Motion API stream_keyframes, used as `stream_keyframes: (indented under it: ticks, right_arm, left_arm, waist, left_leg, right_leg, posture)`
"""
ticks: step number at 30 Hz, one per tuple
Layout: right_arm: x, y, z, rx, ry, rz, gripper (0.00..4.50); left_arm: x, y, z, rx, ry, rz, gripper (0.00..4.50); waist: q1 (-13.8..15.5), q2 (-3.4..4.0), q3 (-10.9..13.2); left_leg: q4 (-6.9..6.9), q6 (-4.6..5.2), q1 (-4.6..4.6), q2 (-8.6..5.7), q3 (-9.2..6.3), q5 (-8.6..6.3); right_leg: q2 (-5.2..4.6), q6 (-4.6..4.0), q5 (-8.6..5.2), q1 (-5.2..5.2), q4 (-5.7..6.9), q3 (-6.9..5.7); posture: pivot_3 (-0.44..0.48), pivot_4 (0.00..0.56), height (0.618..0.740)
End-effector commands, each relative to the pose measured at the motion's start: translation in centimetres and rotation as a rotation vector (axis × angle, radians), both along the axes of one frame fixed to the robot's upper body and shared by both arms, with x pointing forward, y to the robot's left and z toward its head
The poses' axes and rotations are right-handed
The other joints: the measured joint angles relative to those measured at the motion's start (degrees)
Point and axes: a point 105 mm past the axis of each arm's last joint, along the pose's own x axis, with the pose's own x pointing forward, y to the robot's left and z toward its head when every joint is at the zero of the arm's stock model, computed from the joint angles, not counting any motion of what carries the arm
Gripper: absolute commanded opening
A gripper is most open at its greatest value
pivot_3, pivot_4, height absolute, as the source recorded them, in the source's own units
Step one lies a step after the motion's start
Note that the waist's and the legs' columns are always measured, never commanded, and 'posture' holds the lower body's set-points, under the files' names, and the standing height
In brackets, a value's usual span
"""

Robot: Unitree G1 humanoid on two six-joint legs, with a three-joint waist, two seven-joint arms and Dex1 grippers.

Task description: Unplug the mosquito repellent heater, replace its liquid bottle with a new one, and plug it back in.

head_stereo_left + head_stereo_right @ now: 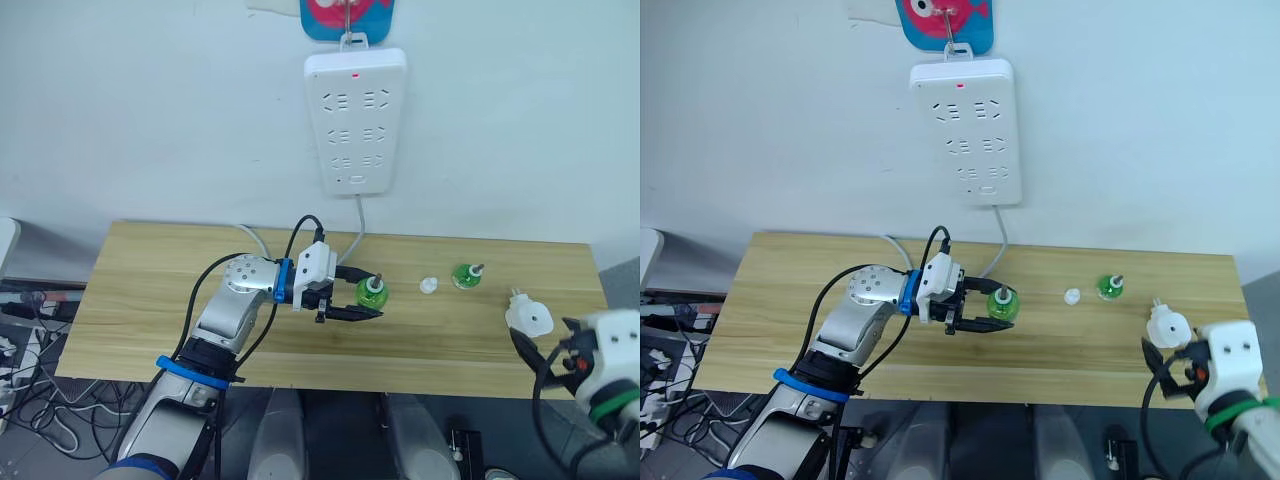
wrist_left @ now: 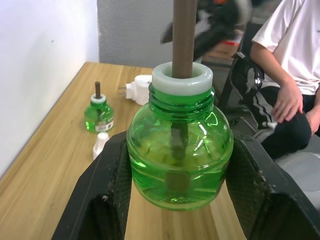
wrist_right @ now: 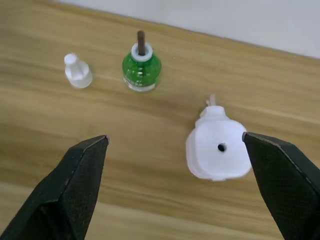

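Note:
A green liquid bottle (image 1: 371, 293) with a brown wick is held upright above the middle of the wooden table (image 1: 150, 300). My left gripper (image 1: 377, 296) is shut on it, one black finger against each side of its belly (image 2: 180, 155). A second green bottle (image 1: 465, 275) stands further right, apart from both grippers. The white mosquito repellent heater (image 1: 528, 317) lies unplugged near the table's right end, its plug prongs pointing toward the wall. My right gripper (image 3: 174, 139) hovers open just in front of the heater (image 3: 218, 150), its fingers spread wide and empty.
A small white cap (image 1: 428, 286) lies between the two bottles. The long white power strip (image 1: 355, 120) hangs on the wall above the table, its cable dropping onto the table. A seated person (image 2: 290, 75) shows in the left wrist view beyond the table's right end.

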Motion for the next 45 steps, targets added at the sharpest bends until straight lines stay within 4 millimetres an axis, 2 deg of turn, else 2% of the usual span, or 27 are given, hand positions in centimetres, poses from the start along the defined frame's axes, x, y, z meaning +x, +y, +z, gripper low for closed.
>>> stream_keyframes:
  ticks: [1,7,10,16,21,33,45]
  right_arm:
    - [-0.3,-1.0,-0.7,0.046,0.149,0.001,4.49]
    - [0.0,-3.4,-0.7,0.002,0.256,-0.047,4.49]
    - [0.5,-3.7,-0.7,0.009,0.275,-0.03,4.49]
    - [2.1,-4.1,-0.9,0.011,0.292,0.026,4.49]
    - [3.7,-5.6,-1.8,-0.02,0.305,0.026,4.49]
    - [5.0,-6.6,-3.2,-0.016,0.34,0.057,4.49]
    - [6.2,-6.6,-4.6,0.012,0.383,0.115,4.49]
  left_arm:
    - [-0.4,-0.5,0.5,-0.014,-0.05,-0.029,2.26]
    - [-0.7,-0.4,0.3,-0.016,-0.048,-0.029,2.26]
    - [-0.8,-0.4,0.3,-0.017,-0.043,-0.03,2.26]
    - [-0.9,-0.6,0.3,-0.017,-0.046,-0.035,2.26]
    - [-1.0,-0.8,0.4,-0.019,-0.051,-0.041,2.26]
    - [-1.7,-0.4,0.5,-0.014,-0.054,-0.057,2.26]
    - [-2.2,-0.1,0.3,-0.007,-0.044,-0.064,2.26]
  waist:
    - [0.06,0.0,0.03]
    - [0.36,-0.03,0.08]
    - [0.23,-0.11,0.12]
    - [0.2,-0.1,0.15]
    - [0.21,-0.12,0.2]
    - [0.28,-0.1,0.21]
    - [0.26,-0.07,0.24]
  left_leg:
    - [0.0,0.0,0.0,-0.01,0.0,0.0]
    - [0.02,0.03,-0.01,-0.06,-0.01,-0.02]
    - [0.02,0.03,0.02,-0.06,-0.01,-0.01]
    - [0.02,0.04,0.02,-0.07,-0.01,-0.01]
    - [0.03,0.05,0.03,-0.07,-0.01,0.0]
    - [0.03,0.05,0.03,-0.07,-0.02,0.0]
    - [0.03,0.05,0.03,-0.07,-0.02,0.0]
  right_leg:
    - [-0.01,-0.04,0.02,0.03,-0.04,0.0]
    - [-0.06,-0.18,0.11,0.09,-0.12,-0.03]
    - [-0.07,0.07,-0.01,0.11,-0.12,-0.04]
    - [-0.08,0.05,0.0,0.12,-0.11,-0.04]
    - [-0.08,0.05,0.0,0.12,-0.11,-0.05]
    - [-0.08,-0.2,0.16,0.12,-0.11,-0.06]
    - [-0.08,-0.2,0.16,0.12,-0.11,-0.05]
  posture:
    - [0.046,0.452,0.74]
    - [0.054,0.453,0.74]
    - [0.054,0.454,0.74]
    - [0.062,0.454,0.74]
    - [0.068,0.454,0.74]
    - [0.092,0.44,0.74]
    - [0.093,0.441,0.74]
